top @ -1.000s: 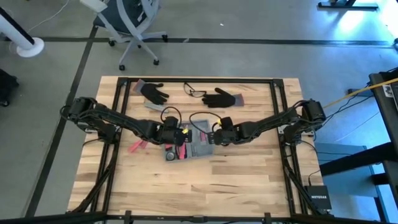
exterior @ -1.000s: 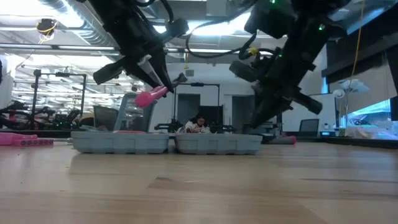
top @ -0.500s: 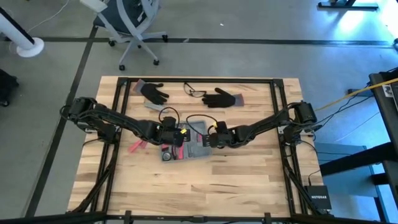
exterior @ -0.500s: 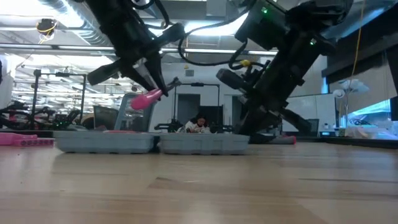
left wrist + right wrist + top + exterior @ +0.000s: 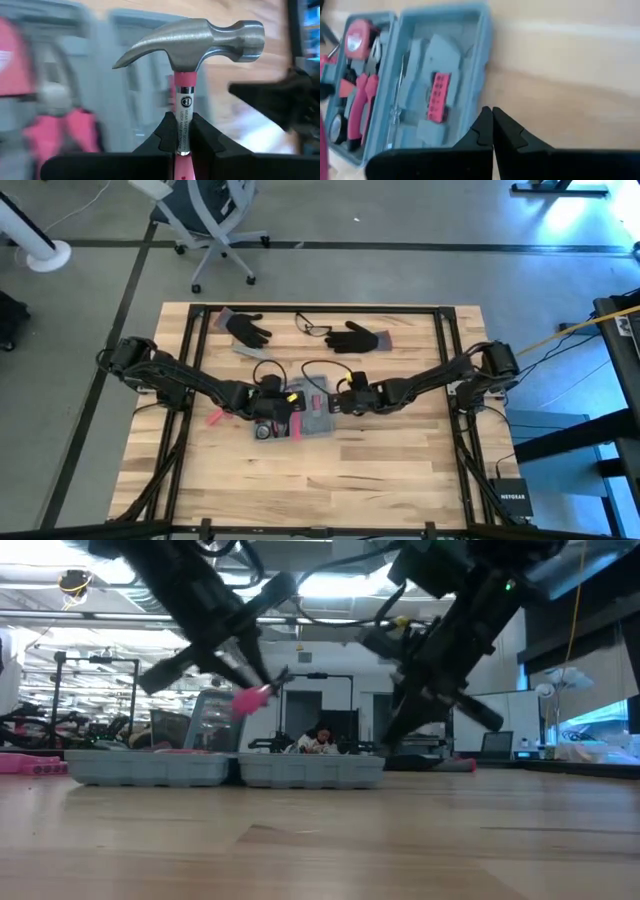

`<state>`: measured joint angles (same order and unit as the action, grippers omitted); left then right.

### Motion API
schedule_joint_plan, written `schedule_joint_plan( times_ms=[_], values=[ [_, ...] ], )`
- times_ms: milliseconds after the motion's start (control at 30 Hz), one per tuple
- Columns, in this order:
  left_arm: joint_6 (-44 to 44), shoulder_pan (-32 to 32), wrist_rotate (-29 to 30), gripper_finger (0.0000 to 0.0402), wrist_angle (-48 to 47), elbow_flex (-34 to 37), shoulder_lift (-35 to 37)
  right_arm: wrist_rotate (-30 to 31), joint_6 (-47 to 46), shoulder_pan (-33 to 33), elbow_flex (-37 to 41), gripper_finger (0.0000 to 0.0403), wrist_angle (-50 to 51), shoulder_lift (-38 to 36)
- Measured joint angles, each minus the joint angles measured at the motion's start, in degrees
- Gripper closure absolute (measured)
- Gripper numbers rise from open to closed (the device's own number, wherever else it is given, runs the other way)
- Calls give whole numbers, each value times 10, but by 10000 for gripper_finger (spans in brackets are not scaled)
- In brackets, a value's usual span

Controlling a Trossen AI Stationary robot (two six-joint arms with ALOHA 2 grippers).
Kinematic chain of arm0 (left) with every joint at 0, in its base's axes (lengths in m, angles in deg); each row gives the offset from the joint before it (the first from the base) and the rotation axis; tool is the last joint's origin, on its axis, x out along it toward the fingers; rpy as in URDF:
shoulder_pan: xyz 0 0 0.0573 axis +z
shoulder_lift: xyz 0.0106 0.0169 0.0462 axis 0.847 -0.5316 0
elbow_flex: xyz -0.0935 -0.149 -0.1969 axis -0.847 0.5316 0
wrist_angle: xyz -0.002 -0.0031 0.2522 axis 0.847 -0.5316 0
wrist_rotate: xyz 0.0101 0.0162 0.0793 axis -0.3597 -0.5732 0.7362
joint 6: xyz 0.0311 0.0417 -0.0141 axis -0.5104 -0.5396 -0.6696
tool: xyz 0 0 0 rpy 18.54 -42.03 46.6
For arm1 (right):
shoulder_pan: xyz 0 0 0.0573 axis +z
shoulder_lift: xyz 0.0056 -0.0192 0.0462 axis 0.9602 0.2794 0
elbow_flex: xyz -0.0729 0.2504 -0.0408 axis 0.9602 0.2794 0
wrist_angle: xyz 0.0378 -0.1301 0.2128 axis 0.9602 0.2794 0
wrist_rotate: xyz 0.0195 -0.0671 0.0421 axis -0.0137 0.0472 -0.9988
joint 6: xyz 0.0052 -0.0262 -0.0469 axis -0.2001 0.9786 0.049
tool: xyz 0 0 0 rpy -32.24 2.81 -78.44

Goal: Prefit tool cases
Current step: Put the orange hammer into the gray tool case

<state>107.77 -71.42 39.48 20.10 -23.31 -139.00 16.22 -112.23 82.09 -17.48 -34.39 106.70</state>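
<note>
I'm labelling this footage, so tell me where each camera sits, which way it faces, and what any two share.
High view: overhead, looking straight down; both arms over the tool case.
Low view: table height, level into the room; arms descend from above.
Left wrist view: past the left gripper, shut on the hammer.
Right wrist view: past the shut right gripper onto the open case.
Shared: high and right wrist views both show the case's slots.
</note>
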Motion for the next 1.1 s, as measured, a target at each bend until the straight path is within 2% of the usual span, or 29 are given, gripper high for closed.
schedule_joint_plan(
  times_ms=[67, 267, 467, 867, 1100],
  values=[
    [-7, 5, -3, 384, 32, 1, -12, 11, 14, -6, 0, 403, 35, -24],
    [-26, 27, -73, 384, 85, 2, -74, 32, 59, -35, 0, 403, 111, -97],
    [-51, 49, -68, 384, 111, 2, -81, 42, 72, -43, 0, 403, 138, -137],
    [-86, 103, -68, 384, 102, 2, -81, 36, 72, -43, 0, 403, 139, -136],
    [-89, 88, -79, 374, 99, 2, -81, 36, 75, -42, 0, 403, 140, -136]
  ],
)
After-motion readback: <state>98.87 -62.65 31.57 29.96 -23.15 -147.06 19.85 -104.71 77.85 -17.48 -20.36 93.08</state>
